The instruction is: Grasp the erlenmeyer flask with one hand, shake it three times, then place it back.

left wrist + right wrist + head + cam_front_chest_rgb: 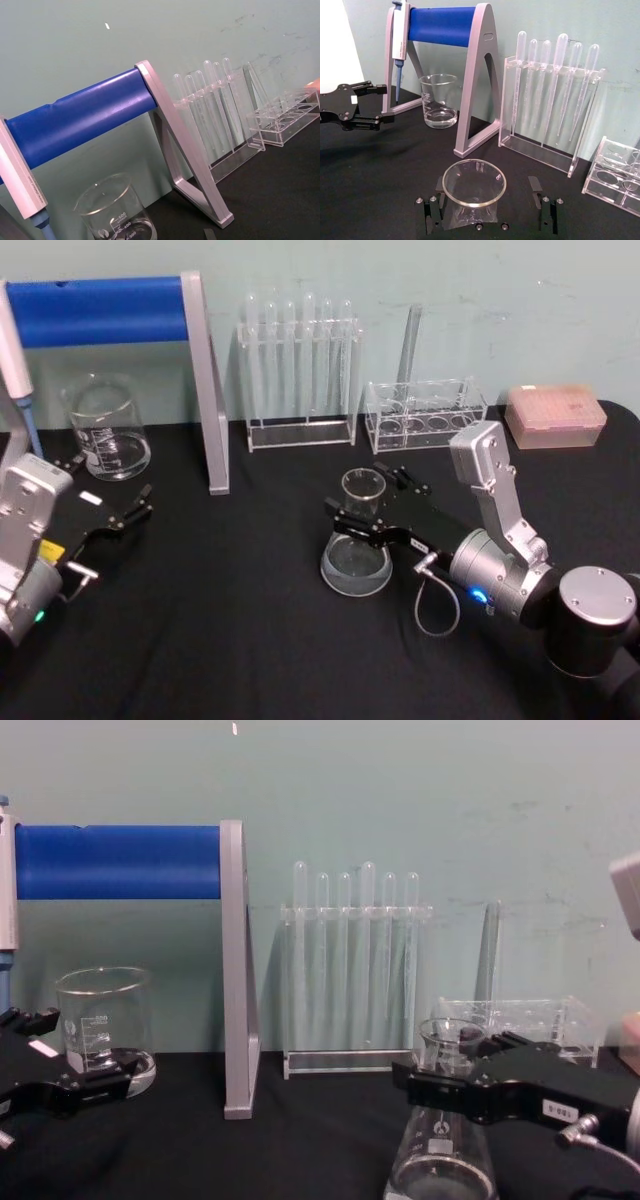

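Head view looks down, chest view level; both share erlenmeyer flask (352, 565).

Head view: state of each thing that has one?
erlenmeyer flask: upright on the table, neck between the right hand's jaws.
right hand: open, straddling the flask neck.
left hand: open, parked by the beaker.
beaker: upright.
pipettes: hanging upright in the rack.

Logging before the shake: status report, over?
Right gripper open, straddling erlenmeyer flask neck, not clamped. Flask upright on table. Left gripper open, parked left near beaker. Nothing blocking the lift.
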